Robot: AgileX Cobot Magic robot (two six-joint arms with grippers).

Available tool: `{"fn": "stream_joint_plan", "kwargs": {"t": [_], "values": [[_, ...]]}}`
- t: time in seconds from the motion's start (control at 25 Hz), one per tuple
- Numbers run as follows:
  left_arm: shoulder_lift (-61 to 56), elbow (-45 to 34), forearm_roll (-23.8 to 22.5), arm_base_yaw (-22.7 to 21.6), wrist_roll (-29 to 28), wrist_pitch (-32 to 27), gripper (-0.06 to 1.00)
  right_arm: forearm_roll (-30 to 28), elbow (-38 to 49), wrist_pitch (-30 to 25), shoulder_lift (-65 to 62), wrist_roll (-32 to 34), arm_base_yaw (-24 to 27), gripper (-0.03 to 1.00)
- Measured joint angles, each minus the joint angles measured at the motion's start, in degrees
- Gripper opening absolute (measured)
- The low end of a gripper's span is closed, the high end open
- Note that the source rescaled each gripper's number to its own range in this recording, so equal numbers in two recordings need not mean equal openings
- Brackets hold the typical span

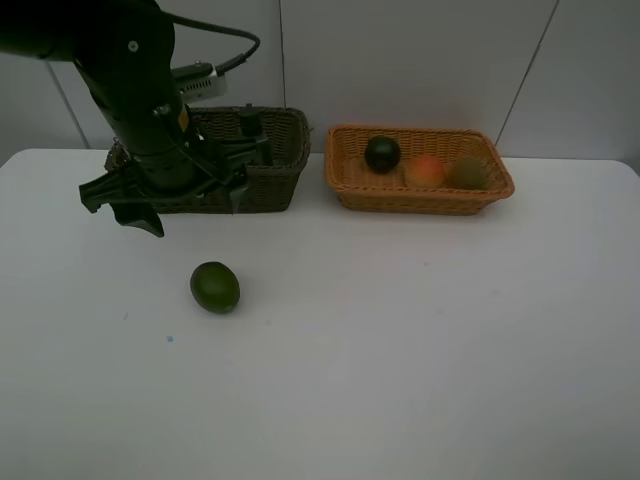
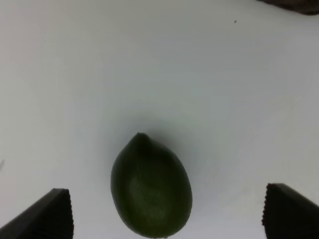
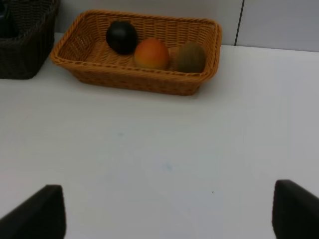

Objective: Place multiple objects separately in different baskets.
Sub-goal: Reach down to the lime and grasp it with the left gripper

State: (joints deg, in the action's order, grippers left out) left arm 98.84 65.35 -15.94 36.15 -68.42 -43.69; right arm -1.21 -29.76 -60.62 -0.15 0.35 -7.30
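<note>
A round green fruit [image 1: 215, 287] lies alone on the white table [image 1: 400, 350], in front of the dark brown-green basket [image 1: 280, 150]. My left gripper [image 1: 188, 205] hovers open just behind the fruit, in front of that basket. In the left wrist view the fruit [image 2: 151, 186] sits between the two spread fingertips [image 2: 47, 214], untouched. The light orange-tan basket [image 1: 345, 175] holds a dark mangosteen [image 1: 382, 153], an orange-red peach [image 1: 426, 170] and a brown kiwi [image 1: 467, 172]. My right gripper [image 3: 165, 211] is open over bare table, facing this basket [image 3: 134, 79]; it is outside the exterior high view.
The left arm hides much of the dark basket's inside, where only a dark shape [image 1: 250, 124] shows. A white wall rises right behind both baskets. A corner of the dark basket [image 3: 25, 50] shows in the right wrist view.
</note>
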Motion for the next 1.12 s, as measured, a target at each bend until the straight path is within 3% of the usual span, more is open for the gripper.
{"fn": "stream_joint_plan", "kwargs": {"t": [0.28,0.8,1.12], "values": [[0.06,-4.77,1.69,1.07,-9.58,3.88,1.00,0.00,0.00,0.00,0.00,0.00,0.00,1.00],[6.57,-5.34,3.93,1.07,-11.34,9.99,1.00,0.00,0.00,0.00,0.00,0.00,0.00,1.00],[9.92,-5.34,4.07,0.82,-11.65,10.08,1.00,0.00,0.00,0.00,0.00,0.00,0.00,1.00]]}}
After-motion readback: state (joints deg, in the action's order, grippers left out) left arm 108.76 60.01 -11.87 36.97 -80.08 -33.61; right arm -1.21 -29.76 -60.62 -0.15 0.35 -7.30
